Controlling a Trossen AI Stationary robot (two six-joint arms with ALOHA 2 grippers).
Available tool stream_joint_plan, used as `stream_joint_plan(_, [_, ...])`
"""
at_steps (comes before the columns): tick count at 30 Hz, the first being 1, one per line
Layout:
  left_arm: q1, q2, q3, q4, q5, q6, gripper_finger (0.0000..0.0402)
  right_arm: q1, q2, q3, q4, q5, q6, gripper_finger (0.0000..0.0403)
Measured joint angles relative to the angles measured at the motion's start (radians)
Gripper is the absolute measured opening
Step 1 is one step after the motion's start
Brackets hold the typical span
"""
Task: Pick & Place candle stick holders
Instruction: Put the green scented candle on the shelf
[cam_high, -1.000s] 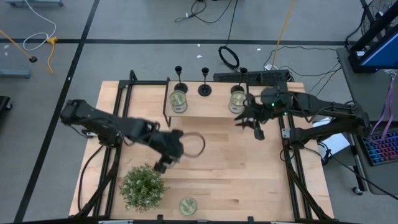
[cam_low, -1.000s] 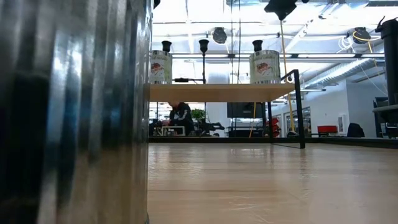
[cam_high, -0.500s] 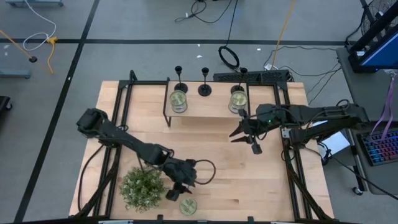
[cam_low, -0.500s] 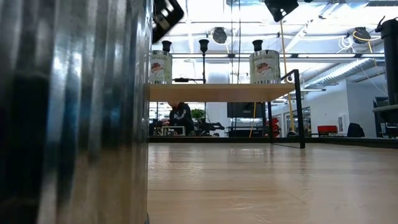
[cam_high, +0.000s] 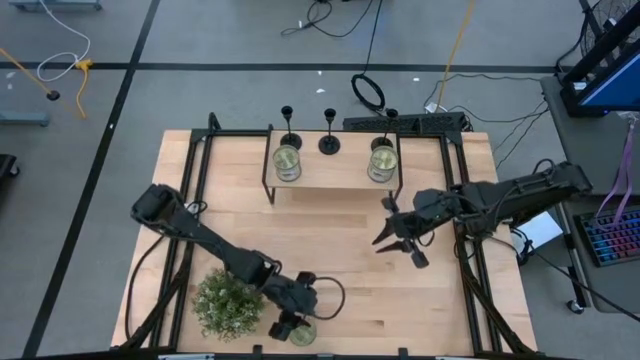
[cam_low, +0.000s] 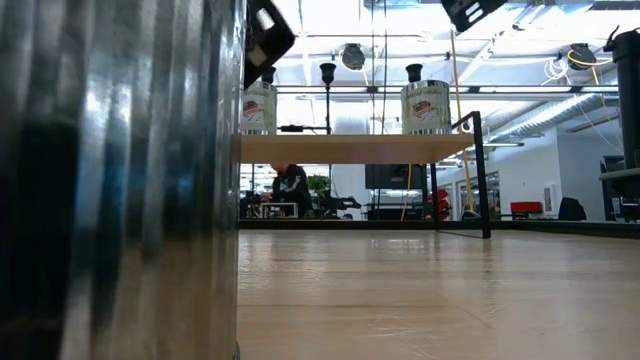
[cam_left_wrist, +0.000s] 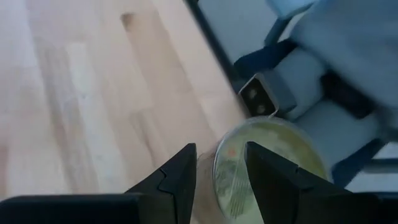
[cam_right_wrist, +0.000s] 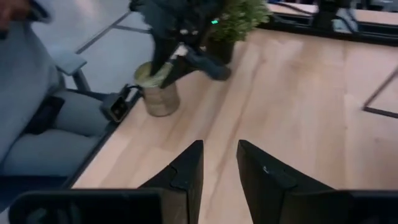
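The three holders (cam_high: 329, 145) stood in a row on the back edge of the shelf (cam_high: 330, 172), behind two cans (cam_high: 287, 162), well apart from both arms. The left gripper (cam_high: 291, 325) hung low over a third can (cam_high: 303, 332) at the desk's (cam_high: 350, 260) front edge, just beside the plant (cam_high: 230, 300); its jaws were slightly apart, straddling the can's rim, and held nothing. The right gripper (cam_high: 398, 242) hovered over mid-desk with its jaws apart and empty.

The likeliest trouble was the left jaws nudging or tipping the front can off the edge, since it sat close to the rim. A swing away could also brush the plant. Later, reaching for the thin holders risked toppling them or the shelf cans in front of them.
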Motion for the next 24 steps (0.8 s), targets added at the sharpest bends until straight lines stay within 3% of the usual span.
stream_joint_plan(5, [-0.014,0.001,0.0,-0.069,-0.131,-0.048,0.0145,0.062,0.0,0.0,0.001,0.0,0.001,0.0091])
stream_joint_plan(12, [-0.008,0.0,0.0,-0.129,-0.148,-0.075,0.0141,0.144,0.0,0.0,-0.003,0.0,0.001,0.0091])
stream_joint_plan(15, [0.001,0.0,0.0,-0.146,-0.139,-0.086,0.0111,0.171,0.0,0.0,-0.003,0.0,0.001,0.0091])
stream_joint_plan(20, [0.046,0.0,0.0,-0.151,-0.082,-0.095,0.0017,0.197,0.0,0.0,-0.003,0.002,-0.001,0.0091])
stream_joint_plan(24, [0.094,-0.01,0.0,-0.148,-0.158,-0.112,0.0019,0.201,0.0,0.0,-0.003,0.004,-0.002,0.0091])
